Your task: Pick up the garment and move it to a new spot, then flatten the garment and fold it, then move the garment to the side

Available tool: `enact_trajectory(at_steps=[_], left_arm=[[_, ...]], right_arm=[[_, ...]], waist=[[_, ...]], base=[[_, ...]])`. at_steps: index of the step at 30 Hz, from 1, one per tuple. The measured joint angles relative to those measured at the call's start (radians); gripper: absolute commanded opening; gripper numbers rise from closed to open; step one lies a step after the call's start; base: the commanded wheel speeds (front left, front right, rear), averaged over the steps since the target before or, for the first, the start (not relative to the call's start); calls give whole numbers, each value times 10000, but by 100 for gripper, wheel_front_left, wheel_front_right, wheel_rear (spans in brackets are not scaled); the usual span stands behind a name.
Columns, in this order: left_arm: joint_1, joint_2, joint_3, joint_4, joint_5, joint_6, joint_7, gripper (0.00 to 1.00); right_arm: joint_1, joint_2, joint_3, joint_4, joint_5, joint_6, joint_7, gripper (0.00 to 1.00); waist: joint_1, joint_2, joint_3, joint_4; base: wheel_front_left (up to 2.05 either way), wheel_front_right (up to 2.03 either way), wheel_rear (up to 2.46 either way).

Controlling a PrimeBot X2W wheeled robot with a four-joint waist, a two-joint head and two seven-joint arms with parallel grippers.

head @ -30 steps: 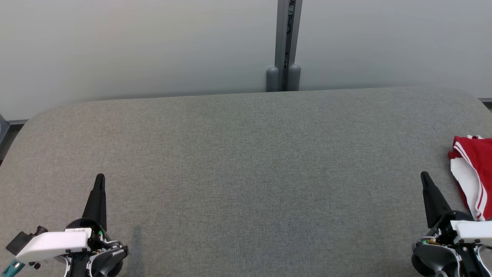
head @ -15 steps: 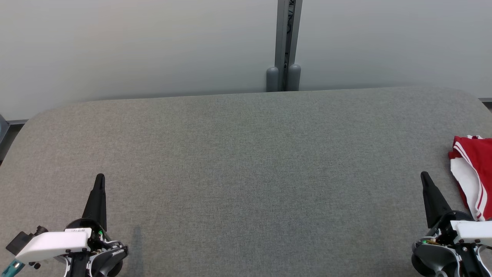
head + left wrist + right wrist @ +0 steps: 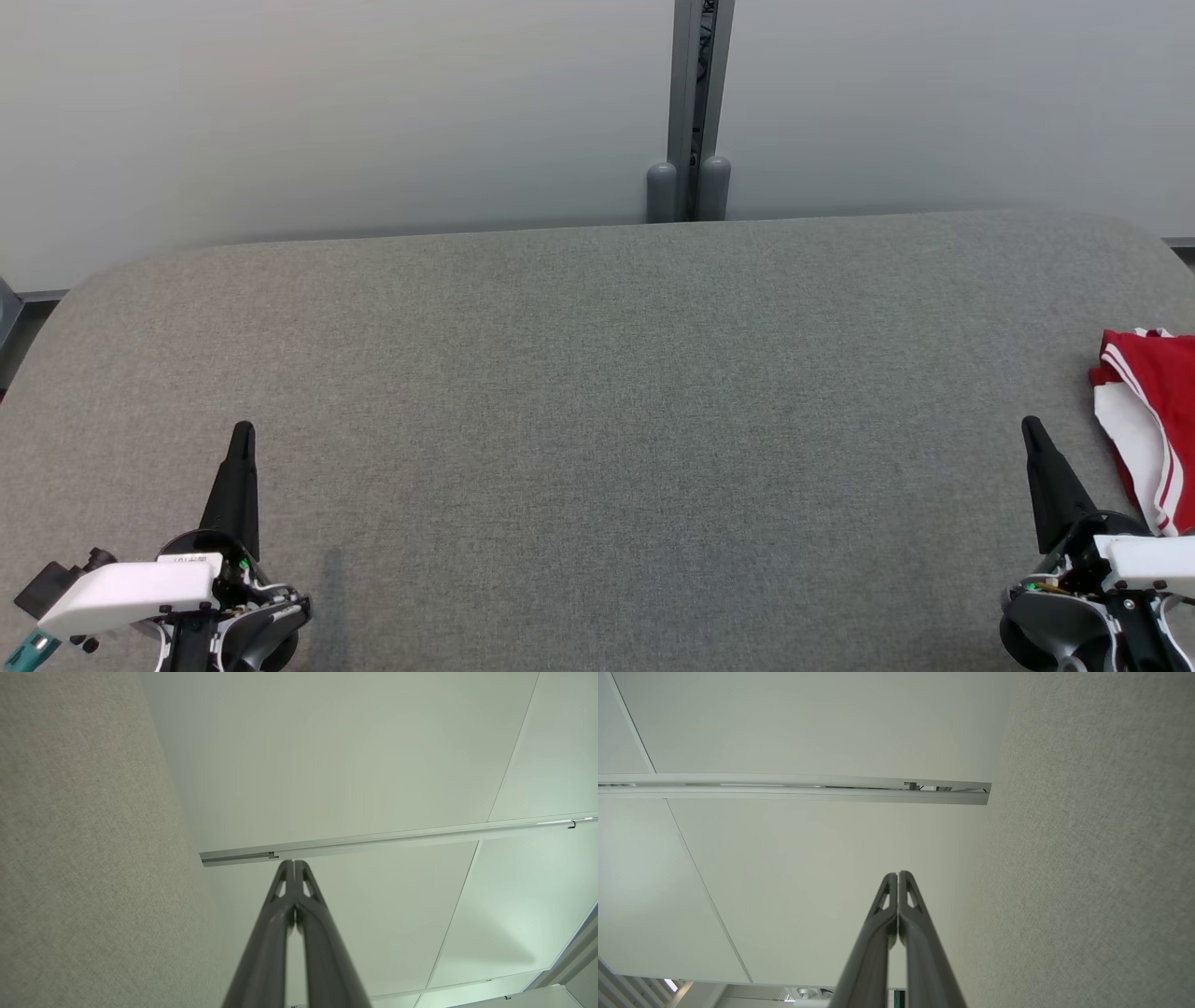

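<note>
The garment (image 3: 1156, 425) is lying just right of your right gripper (image 3: 1031, 429), running near-to-far; your left gripper (image 3: 243, 431) is sitting well apart, both jaws pressed together.

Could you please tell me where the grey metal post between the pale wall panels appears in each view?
Head view: grey metal post upright at top centre, behind the grey fabric table top.
Left wrist view: post lies sideways across the middle.
Right wrist view: post lies sideways across the upper left.
Shared landmark: that table top, where the post's end stops in every view.
</note>
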Motion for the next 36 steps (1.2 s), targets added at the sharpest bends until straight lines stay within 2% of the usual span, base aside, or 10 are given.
enact_trajectory(at_steps=[36], left_arm=[[0, 0, 0, 0, 0, 0, 0, 0]], right_arm=[[0, 0, -2, 0, 0, 0, 0, 0]], waist=[[0, 0, 0, 0]], base=[[0, 0, 0]])
